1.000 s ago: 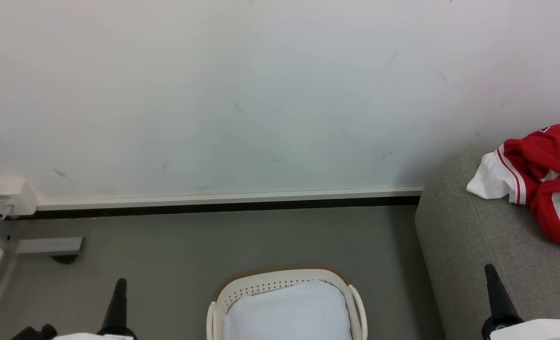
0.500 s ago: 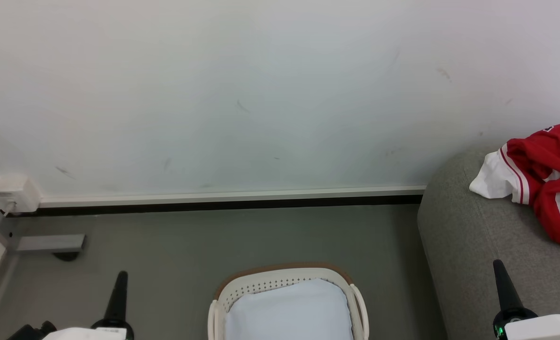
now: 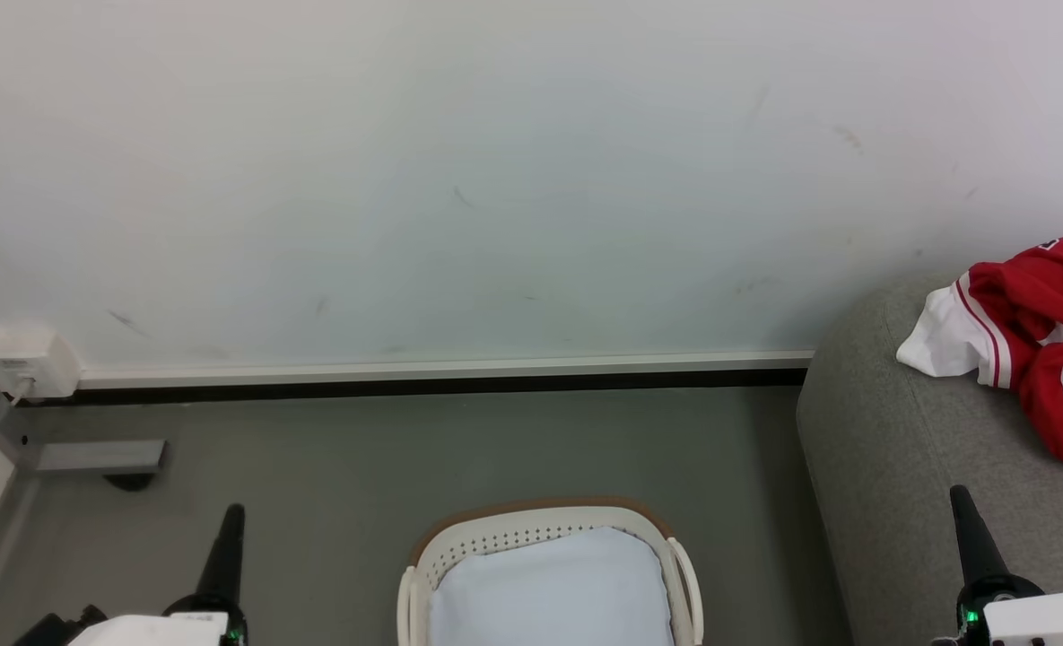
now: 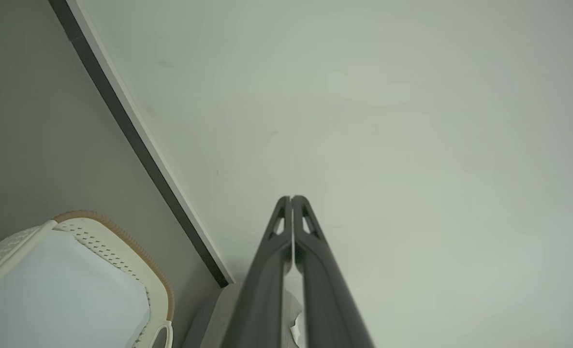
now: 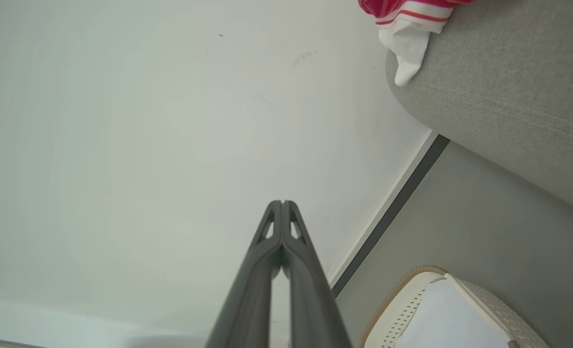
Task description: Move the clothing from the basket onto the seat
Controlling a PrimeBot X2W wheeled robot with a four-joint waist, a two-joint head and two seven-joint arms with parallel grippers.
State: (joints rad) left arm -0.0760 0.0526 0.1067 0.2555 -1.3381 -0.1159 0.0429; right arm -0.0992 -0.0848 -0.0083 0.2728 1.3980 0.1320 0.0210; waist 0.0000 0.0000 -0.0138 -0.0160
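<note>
Since a second ago, a slight drift of the whole head view, so camera motion and no shift of things; within it, left gripper [image 3: 233,511] and right gripper [image 3: 959,493] both a touch higher, with more pale forearm in sight. Both pairs of fingers pressed together at the tips, empty, aimed at the wall [image 3: 495,179]. Clothing [image 3: 1033,314] crumpled on the seat [image 3: 890,467], ahead and to the right of the right gripper, well apart from it, farther still from the left. In the basket [image 3: 540,522], between the two grippers, a pale blue-white cloth [image 3: 549,592].
</note>
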